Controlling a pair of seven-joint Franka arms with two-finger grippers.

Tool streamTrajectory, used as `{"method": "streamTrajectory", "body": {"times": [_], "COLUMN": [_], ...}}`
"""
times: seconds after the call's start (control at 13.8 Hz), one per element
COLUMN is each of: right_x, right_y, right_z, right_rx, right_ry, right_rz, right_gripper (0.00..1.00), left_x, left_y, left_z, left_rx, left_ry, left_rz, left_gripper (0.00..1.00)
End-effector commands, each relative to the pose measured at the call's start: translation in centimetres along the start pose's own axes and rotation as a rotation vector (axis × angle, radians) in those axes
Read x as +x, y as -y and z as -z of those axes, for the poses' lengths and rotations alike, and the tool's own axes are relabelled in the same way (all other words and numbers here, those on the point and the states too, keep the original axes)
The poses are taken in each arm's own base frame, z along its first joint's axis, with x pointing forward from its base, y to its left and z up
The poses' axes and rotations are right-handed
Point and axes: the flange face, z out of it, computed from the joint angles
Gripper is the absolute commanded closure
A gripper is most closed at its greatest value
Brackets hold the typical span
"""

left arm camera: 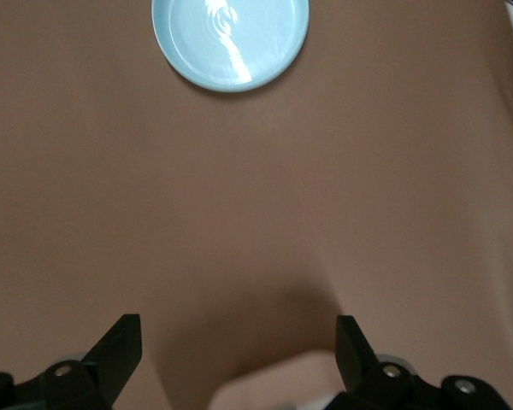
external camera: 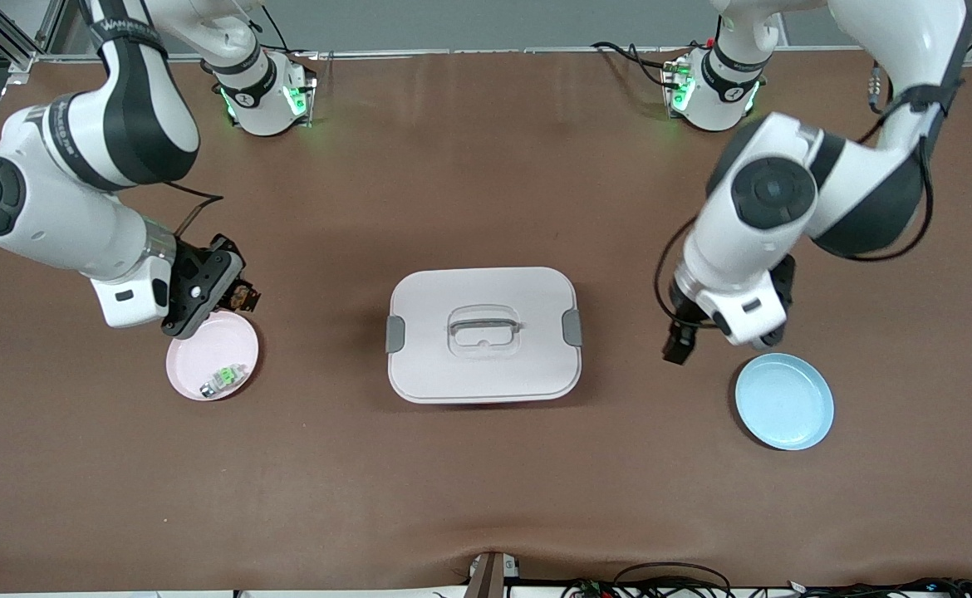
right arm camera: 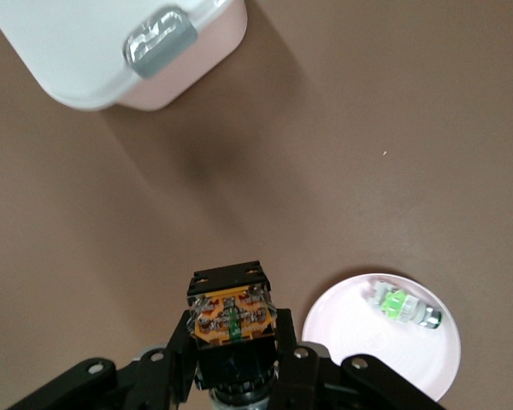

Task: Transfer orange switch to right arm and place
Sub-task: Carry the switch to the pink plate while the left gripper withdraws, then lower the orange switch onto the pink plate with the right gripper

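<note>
Right gripper (right arm camera: 232,363) pinching orange switch (right arm camera: 232,313) beside pink plate (external camera: 195,365); lower over bare rim, clear of green component (right arm camera: 403,307); left gripper (left arm camera: 239,350) spread, moving.

1. A brown table (external camera: 486,490) is carrying everything in the scene, its surface running the full width between the two arms' ends.
2. A pale lidded box (external camera: 483,334) with grey side latches is sitting on it at the middle.
3. A pink plate (external camera: 191,370) is lying toward the right arm's end, well apart from the box.
4. A light blue plate (external camera: 783,401) is lying toward the left arm's end, a little nearer the front camera than the pink plate.
</note>
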Motion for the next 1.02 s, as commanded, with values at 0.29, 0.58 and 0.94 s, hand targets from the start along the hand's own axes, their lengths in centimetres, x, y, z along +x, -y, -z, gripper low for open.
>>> {"method": "streamTrajectory", "body": {"times": [0.29,0.58,0.94], "right_x": [-8.5,-9.9,-12.8], "right_y": [-4.3,-5.4,-7.1], "right_z": [-6.3,-8.2,-12.2], "right_rx": [-0.112,-0.139,-0.155], "right_ry": [-0.021,0.039,0.090], "right_rz": [0.236,0.264,0.247], "right_gripper": [1.00,1.00,1.00], "left_x": [7.9,13.4,17.0], "left_y": [2.9,5.0,6.7], "left_z": [-2.8,-2.5,-2.5], "left_rx": [0.082,0.110,0.136], "left_ry": [-0.044,-0.054,-0.046], "left_rz": [-0.129,-0.208,-0.302], "left_gripper": [0.00,0.00,0.00]}}
